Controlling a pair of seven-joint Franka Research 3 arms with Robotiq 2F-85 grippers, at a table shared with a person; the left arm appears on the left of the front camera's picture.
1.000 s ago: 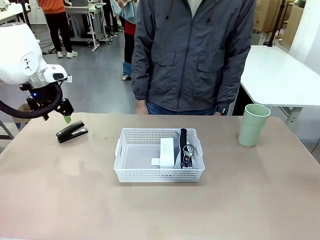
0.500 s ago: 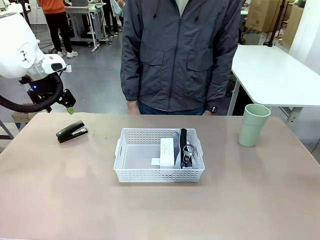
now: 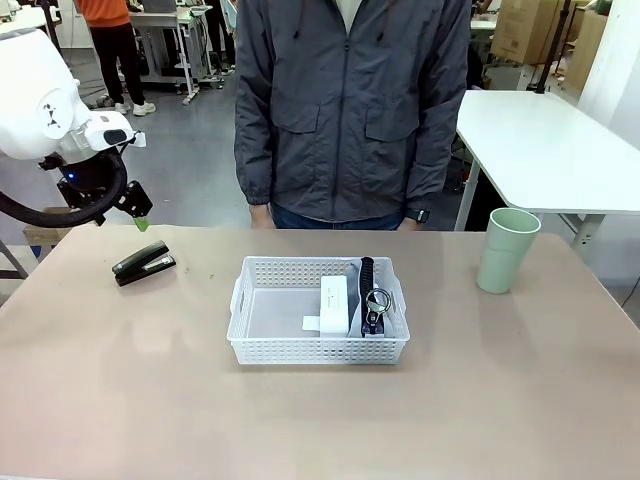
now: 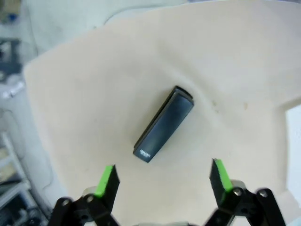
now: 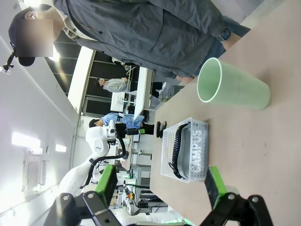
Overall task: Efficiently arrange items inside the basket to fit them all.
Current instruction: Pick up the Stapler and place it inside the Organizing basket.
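Observation:
The white lattice basket (image 3: pixel 318 350) sits mid-table. Inside it, a white box (image 3: pixel 334 300) stands on edge, and the pouch (image 3: pixel 368 288) with black trim is wedged along the right wall. A black stapler (image 3: pixel 143 263) lies on the table at the far left. My left gripper (image 3: pixel 137 208) hangs open above and behind it; the left wrist view shows the stapler (image 4: pixel 164 123) lying ahead of its spread green fingertips (image 4: pixel 107 181). The pale green cup (image 3: pixel 507 250) stands upright at the right. My right gripper (image 5: pixel 160 184) is open, looking at the cup (image 5: pixel 233 87) and basket (image 5: pixel 195 150).
A person in a grey jacket (image 3: pixel 350 110) stands at the far edge behind the basket, hands down. A white side table (image 3: pixel 560 150) lies beyond the cup. Bare tabletop surrounds the basket in front and on both sides.
My left gripper has lifted up and back from just above the stapler, staying open. The person has shifted slightly to the left. Basket, cup and stapler have not moved.

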